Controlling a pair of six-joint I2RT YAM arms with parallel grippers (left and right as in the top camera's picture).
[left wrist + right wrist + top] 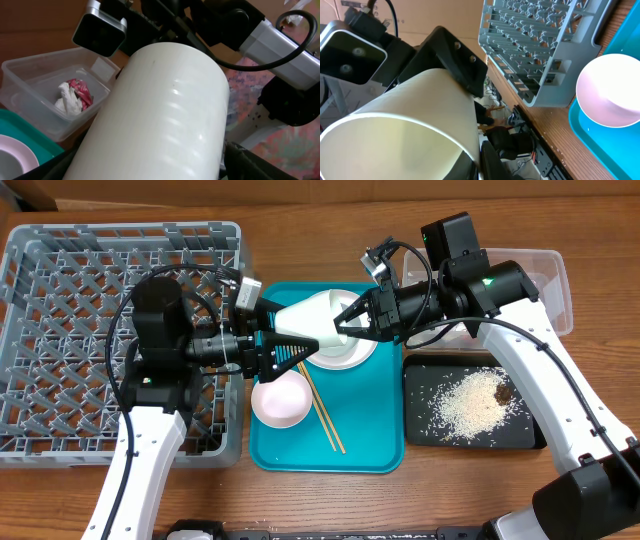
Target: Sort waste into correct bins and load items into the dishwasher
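Note:
A small white cup (312,317) is held on its side above the teal tray (370,442), between both grippers. My left gripper (288,347) is closing on the cup's body (165,115). My right gripper (350,315) is shut on its rim, one finger inside and one outside (481,159). Below lie a white plate (352,356), a pink bowl (280,401) and chopsticks (325,412). The red wrapper (80,91) and white tissue (66,100) lie in the clear tub (30,75). Rice (468,406) and a brown scrap (503,393) lie in the black tray (420,428). A grey bowl shows on the plate.
The grey dish rack (90,330) fills the left of the table and shows in the right wrist view (540,40). The clear tub (548,280) stands at the back right, partly behind my right arm. The pink bowl also shows in the right wrist view (612,90).

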